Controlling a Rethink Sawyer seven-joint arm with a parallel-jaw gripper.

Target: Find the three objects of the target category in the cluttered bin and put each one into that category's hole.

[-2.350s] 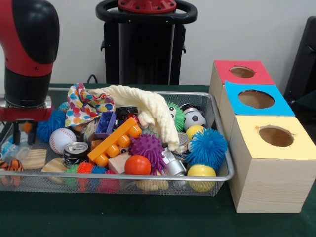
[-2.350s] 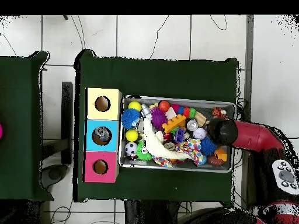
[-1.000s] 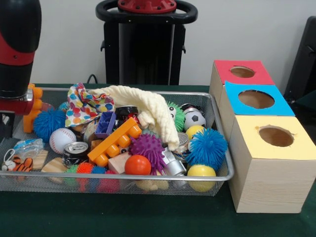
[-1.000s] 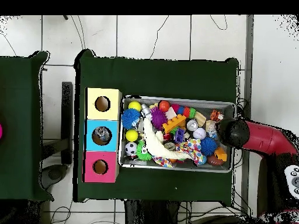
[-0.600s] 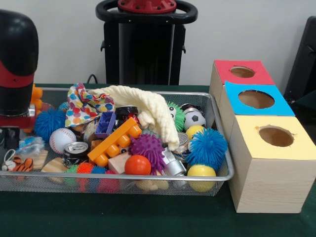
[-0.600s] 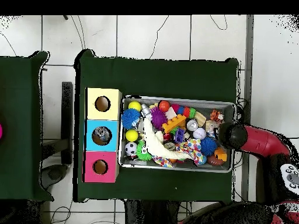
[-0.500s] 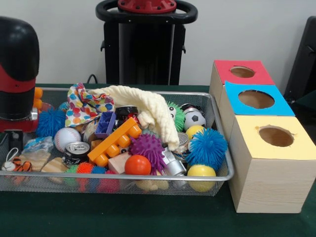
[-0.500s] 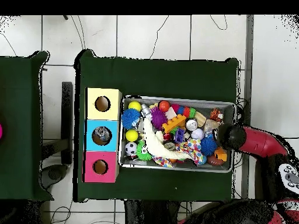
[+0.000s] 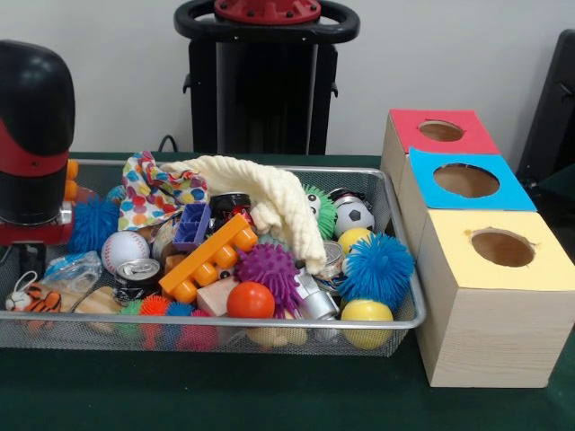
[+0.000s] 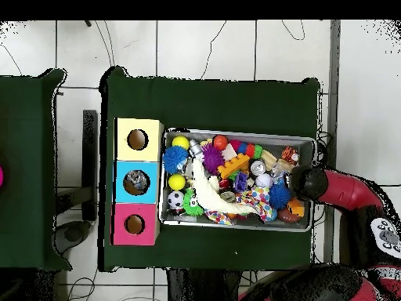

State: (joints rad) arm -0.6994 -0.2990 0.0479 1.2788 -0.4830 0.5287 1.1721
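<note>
The arm (image 9: 34, 135) has slid about over one end of the bin (image 9: 269, 321) and nudged the toys there. One thing has gone into a hole already, so the other 2 things still need finding. The pincer (image 9: 31, 259) hangs low in the bin, and it is clenched. A baseball (image 9: 121, 251) lies just beside it, and an orange block (image 9: 70, 180) peeks out behind. The 3 boxes (image 9: 490, 296) stand well apart from the pincer, past the bin's other end.

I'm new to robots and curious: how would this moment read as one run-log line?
arm: low over bin's end | gripper: clenched | wire bin: full of toys | red, blue, yellow holes: nothing entering
</note>
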